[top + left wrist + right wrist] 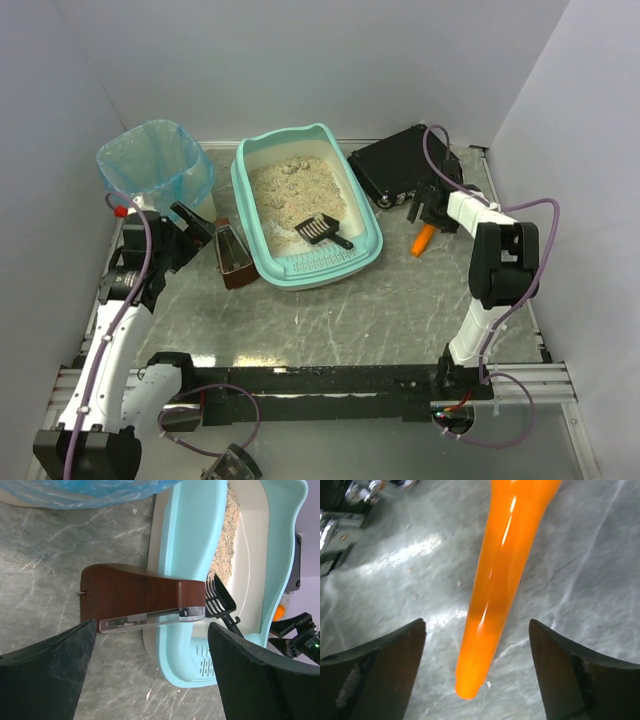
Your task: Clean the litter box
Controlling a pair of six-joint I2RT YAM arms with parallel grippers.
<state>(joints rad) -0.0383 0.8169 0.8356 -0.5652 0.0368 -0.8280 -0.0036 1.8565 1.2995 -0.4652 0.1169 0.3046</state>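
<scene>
The teal litter box [318, 266] stands mid-table with beige litter [295, 187] inside. A black slotted scoop [322, 231] rests in its near end. My left gripper [200, 230] is open, left of the box, facing a brown metronome-like case [234, 256]. In the left wrist view that brown case [142, 595] lies against the box's teal wall [192, 540], ahead of my spread left gripper [152, 625]. My right gripper [420, 212] is open above an orange handle [423, 240]. That orange handle [502, 580] lies on the table between my right gripper's [477, 672] fingers, touching neither.
A white bin lined with a blue bag [155, 165] stands at the back left. A black case [403, 165] sits at the back right, just behind the right gripper. Grey walls close in the table on three sides.
</scene>
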